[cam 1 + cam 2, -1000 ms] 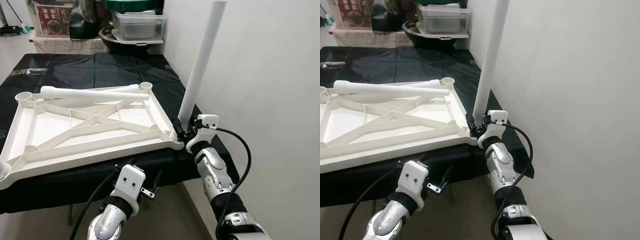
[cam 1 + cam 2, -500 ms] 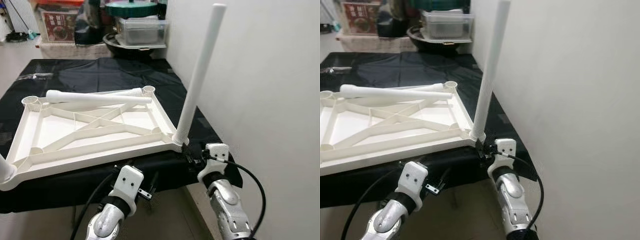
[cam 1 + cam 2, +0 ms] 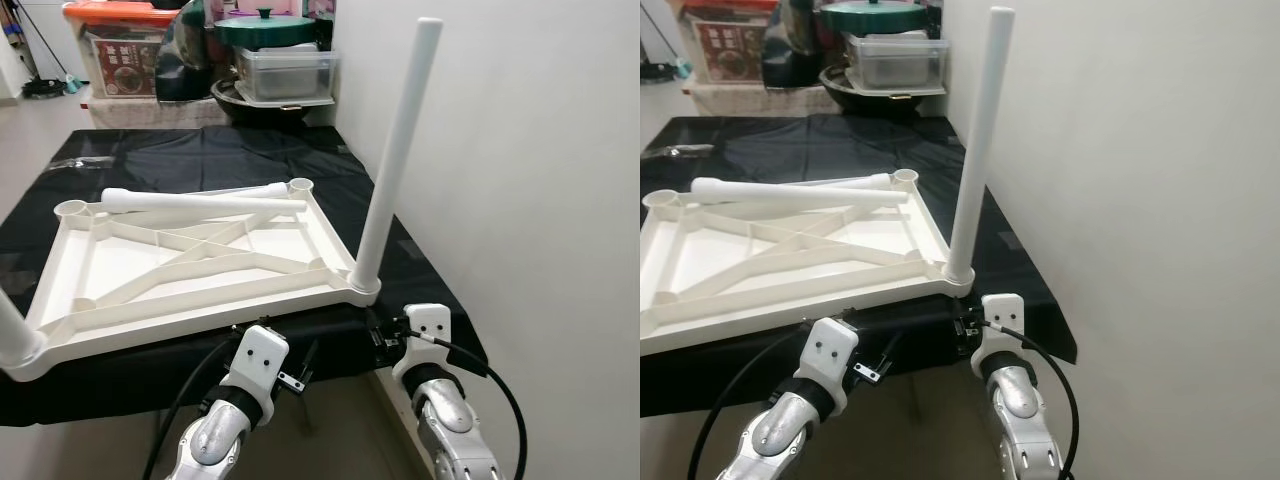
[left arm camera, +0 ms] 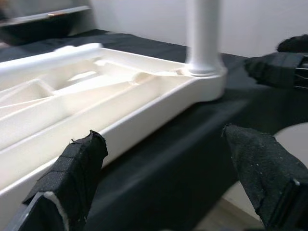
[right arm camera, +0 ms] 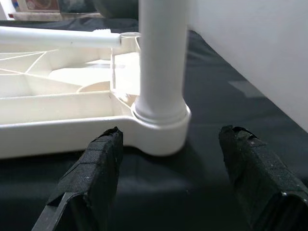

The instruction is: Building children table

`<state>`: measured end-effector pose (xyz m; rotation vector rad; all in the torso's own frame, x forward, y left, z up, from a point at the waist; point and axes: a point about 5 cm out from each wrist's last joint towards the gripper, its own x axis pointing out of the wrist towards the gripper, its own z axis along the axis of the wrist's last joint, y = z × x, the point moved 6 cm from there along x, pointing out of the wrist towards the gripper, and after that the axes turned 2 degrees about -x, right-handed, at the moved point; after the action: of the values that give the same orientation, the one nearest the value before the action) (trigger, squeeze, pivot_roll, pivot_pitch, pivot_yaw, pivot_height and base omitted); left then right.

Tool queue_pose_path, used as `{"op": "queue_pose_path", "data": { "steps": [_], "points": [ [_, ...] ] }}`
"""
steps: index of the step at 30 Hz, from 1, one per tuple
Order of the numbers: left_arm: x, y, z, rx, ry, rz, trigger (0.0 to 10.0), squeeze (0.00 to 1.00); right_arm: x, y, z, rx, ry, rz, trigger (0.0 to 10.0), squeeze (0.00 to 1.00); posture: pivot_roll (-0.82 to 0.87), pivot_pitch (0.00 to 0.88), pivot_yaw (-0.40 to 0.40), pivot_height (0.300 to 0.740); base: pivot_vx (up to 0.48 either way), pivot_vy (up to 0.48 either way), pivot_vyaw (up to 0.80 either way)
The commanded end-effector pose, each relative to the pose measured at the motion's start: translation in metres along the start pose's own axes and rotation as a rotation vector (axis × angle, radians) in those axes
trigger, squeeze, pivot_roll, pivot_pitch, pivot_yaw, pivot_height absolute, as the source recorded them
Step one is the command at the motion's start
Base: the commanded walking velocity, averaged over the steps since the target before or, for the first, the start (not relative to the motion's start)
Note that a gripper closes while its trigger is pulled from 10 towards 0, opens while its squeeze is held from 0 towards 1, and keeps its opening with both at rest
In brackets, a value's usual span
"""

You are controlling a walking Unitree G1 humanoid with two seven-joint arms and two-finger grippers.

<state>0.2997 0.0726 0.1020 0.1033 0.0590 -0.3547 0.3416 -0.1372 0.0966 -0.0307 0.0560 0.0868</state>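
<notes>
The upright leg [image 3: 397, 150] stands in the tabletop [image 3: 190, 265] corner at the counter [image 3: 420, 270] edge; right gripper [image 5: 168, 168] and left gripper [image 4: 163, 178] wait just before it, jaws open.

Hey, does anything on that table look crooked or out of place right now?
The upright leg in the tabletop's near right corner stands square and looks fully seated. A loose leg lies across the far edge, not fitted. Both pincers, left and right, are open and touch nothing.

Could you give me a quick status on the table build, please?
Both grippers open, left gripper and right gripper just in front of the tabletop's near edge. Upright leg seated in tabletop corner; loose leg lying across it.
</notes>
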Motion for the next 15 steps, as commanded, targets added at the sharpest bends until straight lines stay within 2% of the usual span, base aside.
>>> {"op": "queue_pose_path", "data": {
  "steps": [1,15],
  "points": [
    [0.0002,0.0027,-0.0028,0.002,0.009,0.007,10.0,0.0,-0.0002,0.0062,0.0015,0.013,0.003,0.012,10.0,0.0,0.06,0.0,-0.074,0.74,0.0,0.469,0.0],
    [0.0007,0.0017,-0.0039,0.012,0.014,0.001,10.0,0.0,-0.0027,0.0091,0.001,0.021,0.031,0.027,10.0,0.0,0.06,0.0,-0.076,0.74,-0.02,0.464,0.0]
  ]
}}
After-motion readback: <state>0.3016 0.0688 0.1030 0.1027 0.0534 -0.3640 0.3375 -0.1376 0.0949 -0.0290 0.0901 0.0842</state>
